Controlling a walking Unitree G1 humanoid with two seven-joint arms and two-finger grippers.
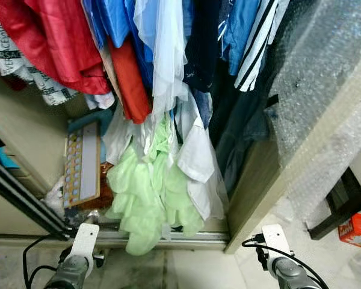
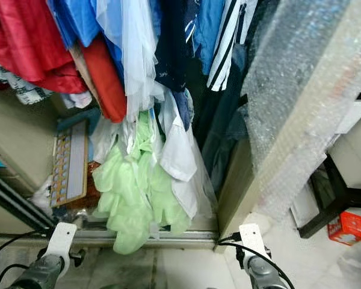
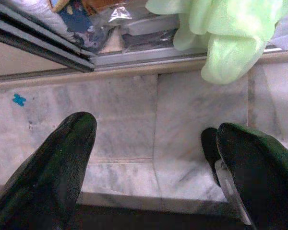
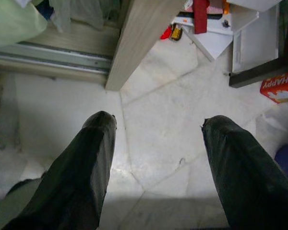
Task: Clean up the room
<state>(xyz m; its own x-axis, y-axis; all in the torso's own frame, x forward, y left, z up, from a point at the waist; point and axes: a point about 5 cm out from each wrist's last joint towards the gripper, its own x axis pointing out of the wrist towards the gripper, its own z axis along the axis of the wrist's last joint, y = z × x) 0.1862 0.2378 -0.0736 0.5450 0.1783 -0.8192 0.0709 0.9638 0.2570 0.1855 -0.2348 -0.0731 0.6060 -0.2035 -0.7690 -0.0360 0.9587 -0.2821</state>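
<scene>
The robot stands facing an open wardrobe [image 1: 301,156] packed with hanging clothes [image 1: 168,54]: red, blue, white, navy and striped pieces crowd the rail; a pale green garment [image 1: 147,192] hangs lowest, its hem spilling over the sliding-door track [image 1: 168,238] onto the edge of the marble floor [image 4: 153,124]; a white shirt [image 1: 198,162] hangs just beside it. A flat board with rows of dots [image 1: 81,165] leans inside the wardrobe to the left. The left gripper [image 3: 153,163] hovers low over the floor in front of the track, jaws apart and holding nothing; the right gripper [image 4: 158,158] hangs over bare floor near the wardrobe's side panel, jaws likewise spread and empty. A red box [image 1: 356,230] sits on the floor to the right, by a black stand [image 1: 343,201].
</scene>
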